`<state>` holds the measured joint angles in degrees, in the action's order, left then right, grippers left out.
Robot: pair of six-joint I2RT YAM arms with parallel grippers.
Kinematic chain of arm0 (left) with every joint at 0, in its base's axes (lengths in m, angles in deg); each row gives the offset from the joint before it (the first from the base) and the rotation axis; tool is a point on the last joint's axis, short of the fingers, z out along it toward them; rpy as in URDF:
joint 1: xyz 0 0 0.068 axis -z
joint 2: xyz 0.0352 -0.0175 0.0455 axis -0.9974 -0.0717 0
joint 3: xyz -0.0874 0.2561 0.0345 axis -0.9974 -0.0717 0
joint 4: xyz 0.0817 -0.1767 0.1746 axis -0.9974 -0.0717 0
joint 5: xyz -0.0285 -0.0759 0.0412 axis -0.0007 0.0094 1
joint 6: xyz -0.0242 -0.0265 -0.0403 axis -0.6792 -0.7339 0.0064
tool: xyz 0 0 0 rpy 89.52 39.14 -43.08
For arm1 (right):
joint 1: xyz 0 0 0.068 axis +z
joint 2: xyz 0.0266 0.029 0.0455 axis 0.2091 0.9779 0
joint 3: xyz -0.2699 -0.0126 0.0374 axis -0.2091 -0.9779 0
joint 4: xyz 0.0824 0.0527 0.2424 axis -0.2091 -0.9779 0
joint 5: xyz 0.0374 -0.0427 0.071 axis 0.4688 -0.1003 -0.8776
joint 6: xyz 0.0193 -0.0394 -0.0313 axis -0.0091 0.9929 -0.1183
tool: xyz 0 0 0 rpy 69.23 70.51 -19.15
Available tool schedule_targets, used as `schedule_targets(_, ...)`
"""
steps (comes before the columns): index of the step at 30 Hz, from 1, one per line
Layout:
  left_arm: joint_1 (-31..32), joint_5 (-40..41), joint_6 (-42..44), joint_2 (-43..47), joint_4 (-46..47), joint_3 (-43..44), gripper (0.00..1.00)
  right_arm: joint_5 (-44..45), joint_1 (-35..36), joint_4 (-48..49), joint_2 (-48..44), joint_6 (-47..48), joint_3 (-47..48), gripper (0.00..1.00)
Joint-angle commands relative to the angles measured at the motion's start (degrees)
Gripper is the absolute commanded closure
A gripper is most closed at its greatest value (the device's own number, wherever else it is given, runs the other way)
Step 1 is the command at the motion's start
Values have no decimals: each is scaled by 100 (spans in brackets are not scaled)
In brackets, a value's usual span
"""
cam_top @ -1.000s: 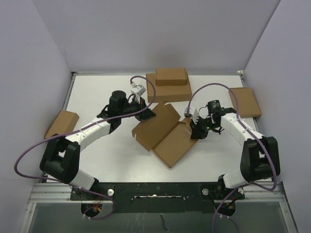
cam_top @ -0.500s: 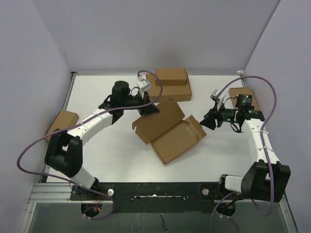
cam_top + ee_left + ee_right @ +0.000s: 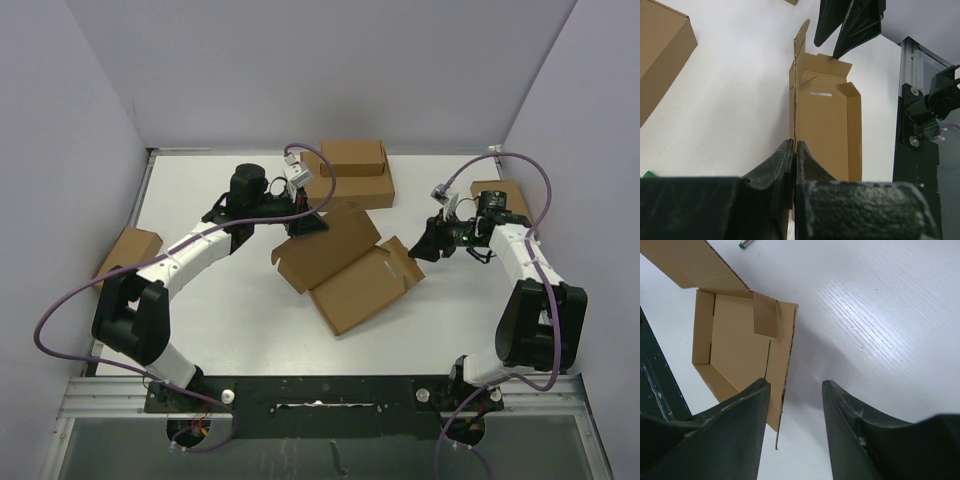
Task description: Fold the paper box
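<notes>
Left gripper (image 3: 793, 146) jaws clenched on paper box (image 3: 350, 290) panel; right gripper (image 3: 795, 385) jaws released, beside box's right edge

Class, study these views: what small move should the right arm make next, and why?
Probably ease the right gripper toward the paper box and close on its nearest side flap. Its jaws stand open beside that flap's edge, apart from it, while the left gripper pinches the far panel, so the box looks steadied for a fold.
</notes>
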<state>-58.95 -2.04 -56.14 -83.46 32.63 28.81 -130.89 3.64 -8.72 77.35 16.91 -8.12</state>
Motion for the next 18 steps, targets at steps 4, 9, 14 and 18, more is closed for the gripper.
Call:
schedule_targets(4, 13, -62, 30, 55, 183, 281, 100, -134, 204, -203, 89, 28, 219, 67)
schedule_targets(9, 13, -30, -19, 38, 232, 304, 100, -12, 270, -191, 111, 14, 208, 65)
schedule_targets(14, 13, -6, -88, 28, 279, 308, 100, 139, 382, -180, 174, -11, 223, 78)
schedule_targets(18, 13, 221, -304, -2, 289, 321, 100, 211, 418, -76, 44, -62, 267, 100)
